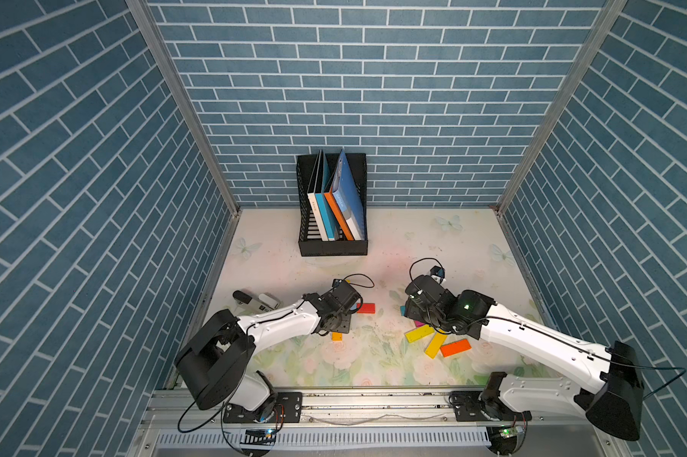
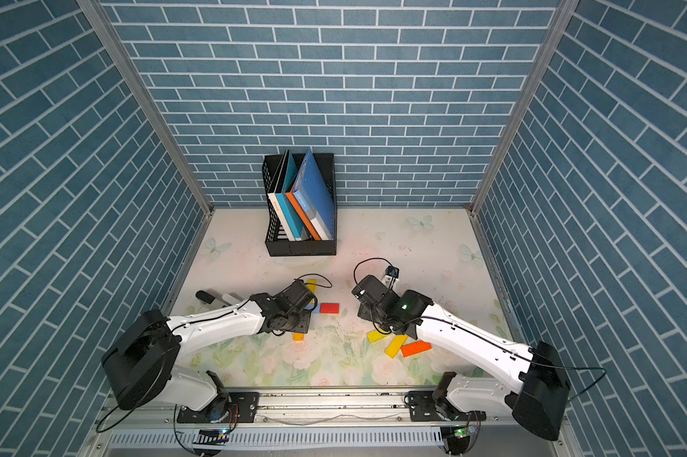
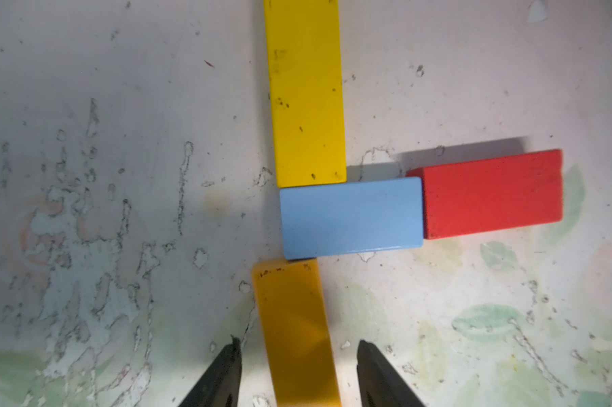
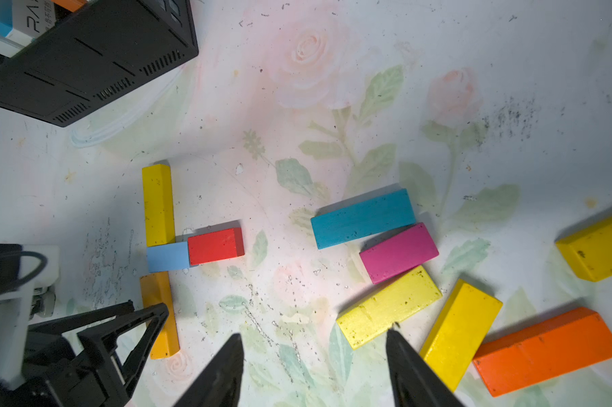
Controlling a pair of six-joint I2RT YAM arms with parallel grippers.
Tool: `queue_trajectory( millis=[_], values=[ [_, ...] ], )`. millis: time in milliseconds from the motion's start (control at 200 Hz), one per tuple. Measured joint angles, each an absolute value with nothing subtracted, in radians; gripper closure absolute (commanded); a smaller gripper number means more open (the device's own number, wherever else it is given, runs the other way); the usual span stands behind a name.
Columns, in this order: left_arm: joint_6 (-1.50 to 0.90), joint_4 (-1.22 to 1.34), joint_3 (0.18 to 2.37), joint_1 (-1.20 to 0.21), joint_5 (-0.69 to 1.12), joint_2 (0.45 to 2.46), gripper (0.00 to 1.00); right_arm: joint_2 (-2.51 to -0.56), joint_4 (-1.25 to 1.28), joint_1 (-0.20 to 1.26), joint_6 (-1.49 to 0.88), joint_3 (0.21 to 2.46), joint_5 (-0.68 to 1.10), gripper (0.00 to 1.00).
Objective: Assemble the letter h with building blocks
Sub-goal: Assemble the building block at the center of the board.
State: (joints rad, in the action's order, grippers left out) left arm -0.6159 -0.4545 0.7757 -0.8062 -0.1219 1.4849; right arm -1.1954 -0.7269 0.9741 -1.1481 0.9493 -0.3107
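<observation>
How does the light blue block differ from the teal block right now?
The light blue block is pale and short; the teal block is darker and looks longer. The light blue block is built in, butted against the yellow stem block and red block; the teal block lies loose and tilted beside the magenta block. Both lie flat on the table.

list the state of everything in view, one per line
left claw: open, straddling amber block
right claw: open, empty
amber block: flat, end at light blue block
long yellow block: flat, touching light blue block
red block: flat, butted against light blue block
teal block: flat, loose
magenta block: flat, loose
orange block: flat, loose
books: leaning in rack
</observation>
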Motion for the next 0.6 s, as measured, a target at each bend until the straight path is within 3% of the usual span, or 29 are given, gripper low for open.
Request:
queue_trajectory(
  millis=[600],
  values=[
    [-0.591,-0.429,0.776,-0.805,-0.059,1.534,0.59,-1.183,-0.734,0.972,-1.148,0.949,-0.315,0.35]
  ],
)
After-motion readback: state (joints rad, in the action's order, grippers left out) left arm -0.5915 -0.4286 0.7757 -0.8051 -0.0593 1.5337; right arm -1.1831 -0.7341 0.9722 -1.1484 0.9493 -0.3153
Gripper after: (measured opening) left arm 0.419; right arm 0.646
